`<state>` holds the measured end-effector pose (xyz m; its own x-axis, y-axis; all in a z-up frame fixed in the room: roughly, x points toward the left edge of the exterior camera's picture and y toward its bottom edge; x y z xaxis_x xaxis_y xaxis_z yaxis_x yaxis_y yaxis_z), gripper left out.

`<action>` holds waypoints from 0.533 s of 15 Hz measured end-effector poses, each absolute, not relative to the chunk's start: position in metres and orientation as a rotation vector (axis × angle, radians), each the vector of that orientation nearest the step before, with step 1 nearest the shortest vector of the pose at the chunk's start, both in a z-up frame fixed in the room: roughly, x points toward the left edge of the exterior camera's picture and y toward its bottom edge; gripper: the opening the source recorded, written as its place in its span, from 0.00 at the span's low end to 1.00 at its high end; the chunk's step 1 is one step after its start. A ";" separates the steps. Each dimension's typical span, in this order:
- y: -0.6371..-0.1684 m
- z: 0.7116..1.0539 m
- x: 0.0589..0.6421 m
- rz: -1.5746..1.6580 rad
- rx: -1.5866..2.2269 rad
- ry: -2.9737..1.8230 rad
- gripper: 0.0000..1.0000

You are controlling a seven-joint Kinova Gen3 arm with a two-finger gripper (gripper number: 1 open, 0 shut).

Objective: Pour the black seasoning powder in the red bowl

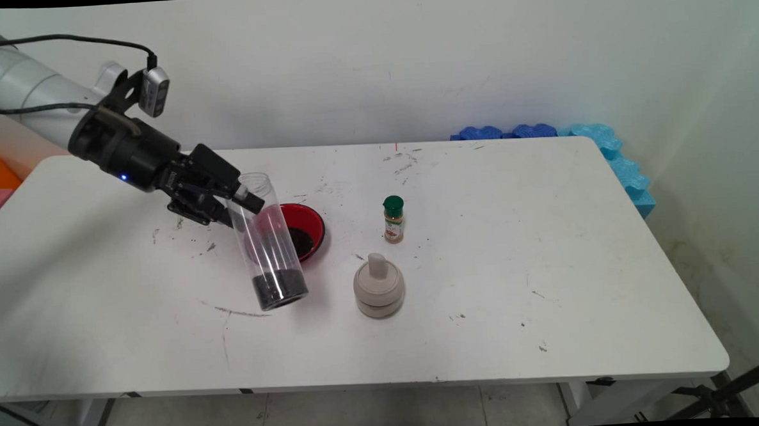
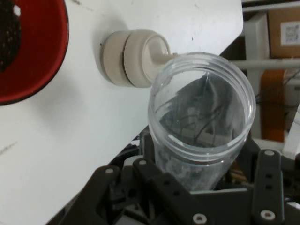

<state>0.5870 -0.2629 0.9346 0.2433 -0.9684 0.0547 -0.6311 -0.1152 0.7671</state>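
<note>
The gripper [image 1: 237, 205] is clamped around the upper part of a clear plastic jar [image 1: 269, 243], holding it tilted above the worktop [image 1: 548, 263], dark grains pooled in its lower end. Just behind the jar sits a red bowl [image 1: 308, 224] with dark contents. A beige lidded container [image 1: 379, 286] and a green-capped spice bottle [image 1: 393, 219] stand nearby to the right.
</note>
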 end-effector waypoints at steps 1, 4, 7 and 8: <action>-0.264 0.933 0.588 -0.642 1.857 -1.436 0.00; -0.266 0.931 0.590 -0.680 1.916 -1.361 0.00; -0.268 0.929 0.592 -0.726 1.983 -1.266 0.00; -0.268 0.928 0.592 -0.745 2.010 -1.224 0.00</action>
<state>0.5924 -0.2684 0.9282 0.3992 -0.9078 -0.1288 -0.5313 -0.3435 0.7744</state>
